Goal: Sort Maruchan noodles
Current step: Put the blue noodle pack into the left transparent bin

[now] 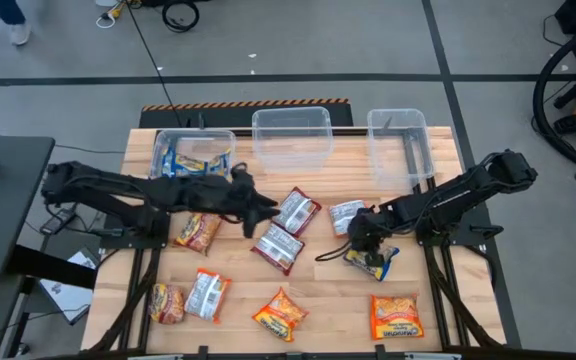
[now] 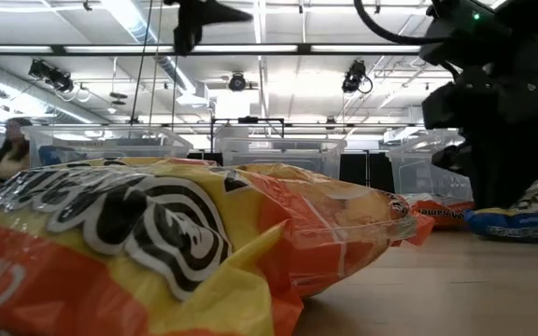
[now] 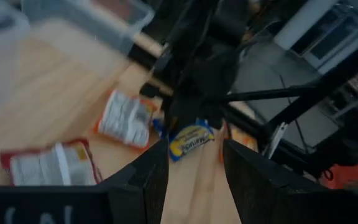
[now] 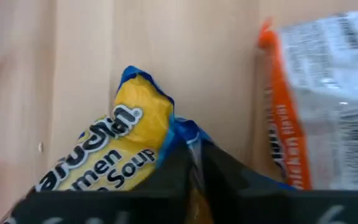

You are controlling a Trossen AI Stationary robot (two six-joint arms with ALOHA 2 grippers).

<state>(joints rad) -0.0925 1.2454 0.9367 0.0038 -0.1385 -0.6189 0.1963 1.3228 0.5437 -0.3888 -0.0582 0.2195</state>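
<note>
**Right claw nips the blue-yellow packet**

The right gripper (image 1: 365, 243) is pinched narrow on the edge of a blue-yellow packet (image 1: 373, 262) at 4 o'clock on the table (image 1: 438, 300). The left gripper (image 1: 268, 208) hovers mid-table, fingers apart and empty. Next, I judge: lift, then carry toward 10 o'clock, to the tub (image 1: 194, 155) holding like packets

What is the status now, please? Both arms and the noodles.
Right end effector shut on blue-yellow packet, table right. Left end effector open, empty, mid-table above dark red packets. Nothing blocking.
</note>
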